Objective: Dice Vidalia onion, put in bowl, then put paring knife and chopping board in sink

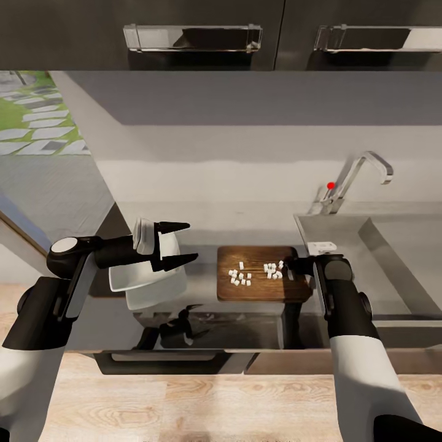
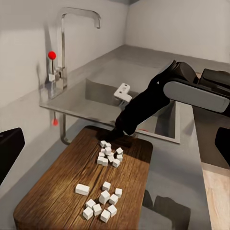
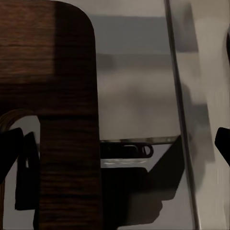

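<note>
White onion dice [image 1: 255, 274] lie on the chopping board [image 1: 263, 292]. Left tool [image 1: 173, 245] gapes empty over the bowl [image 1: 147, 285]; right tool's [image 1: 293, 266] grip unclear. Scoop gently, bowlward.

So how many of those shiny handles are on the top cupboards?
2. One handle at the head view's top middle; the other handle at top right, above the tap, cut off by the frame. More may lie beyond view.

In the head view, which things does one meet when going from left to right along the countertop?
Left gripper above the white bowl → chopping board carrying the diced onion → right gripper at the board's right edge → sink with its tap.
</note>
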{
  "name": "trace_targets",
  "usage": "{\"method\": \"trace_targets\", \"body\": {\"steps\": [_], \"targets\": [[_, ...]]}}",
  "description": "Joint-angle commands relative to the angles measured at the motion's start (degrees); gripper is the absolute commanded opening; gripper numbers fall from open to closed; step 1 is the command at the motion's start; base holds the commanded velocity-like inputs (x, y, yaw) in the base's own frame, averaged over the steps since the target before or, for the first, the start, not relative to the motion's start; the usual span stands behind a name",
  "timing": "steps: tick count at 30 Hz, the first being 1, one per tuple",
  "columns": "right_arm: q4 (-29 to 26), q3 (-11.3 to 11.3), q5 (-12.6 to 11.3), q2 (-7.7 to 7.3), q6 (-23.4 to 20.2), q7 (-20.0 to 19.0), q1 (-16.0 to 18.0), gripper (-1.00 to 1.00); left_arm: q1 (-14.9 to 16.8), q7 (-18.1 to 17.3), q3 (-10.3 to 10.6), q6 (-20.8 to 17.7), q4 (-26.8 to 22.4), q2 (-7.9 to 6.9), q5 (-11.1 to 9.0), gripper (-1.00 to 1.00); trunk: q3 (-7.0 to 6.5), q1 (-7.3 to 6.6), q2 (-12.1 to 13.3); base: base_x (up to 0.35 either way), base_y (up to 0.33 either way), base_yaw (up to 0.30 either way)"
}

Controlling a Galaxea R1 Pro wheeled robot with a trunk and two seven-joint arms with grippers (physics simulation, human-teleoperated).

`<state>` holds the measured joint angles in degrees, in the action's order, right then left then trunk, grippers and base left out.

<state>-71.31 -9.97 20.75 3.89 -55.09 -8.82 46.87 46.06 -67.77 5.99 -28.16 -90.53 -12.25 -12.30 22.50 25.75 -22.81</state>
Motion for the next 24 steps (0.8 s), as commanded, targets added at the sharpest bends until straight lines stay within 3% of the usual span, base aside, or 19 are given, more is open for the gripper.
{"method": "trace_targets", "body": {"steps": [1,19,20,24], "targets": [[-0.06,-0.14,0.60,0.06,-0.19,-0.58,0.06,1.00,0.05,0.00,0.08,-0.58,0.00,-0.05,-0.36,1.00,0.12,0.03,-0.11,0.000,0.000,0.000],[-0.06,-0.14,0.60,0.06,-0.19,-0.58,0.05,1.00,0.04,0.00,0.08,-0.58,0.00,-0.05,-0.36,1.00,0.15,0.03,-0.11,0.000,0.000,0.000],[-0.06,-0.14,0.60,0.06,-0.19,-0.58,0.06,-1.00,0.02,0.00,0.08,-0.58,0.00,-0.05,-0.36,1.00,0.15,0.03,-0.11,0.000,0.000,0.000],[-0.06,-0.14,0.60,0.06,-0.19,-0.58,0.05,-1.00,0.02,0.00,0.08,-0.58,0.00,-0.05,-0.36,1.00,0.20,0.03,-0.11,0.000,0.000,0.000]]}}
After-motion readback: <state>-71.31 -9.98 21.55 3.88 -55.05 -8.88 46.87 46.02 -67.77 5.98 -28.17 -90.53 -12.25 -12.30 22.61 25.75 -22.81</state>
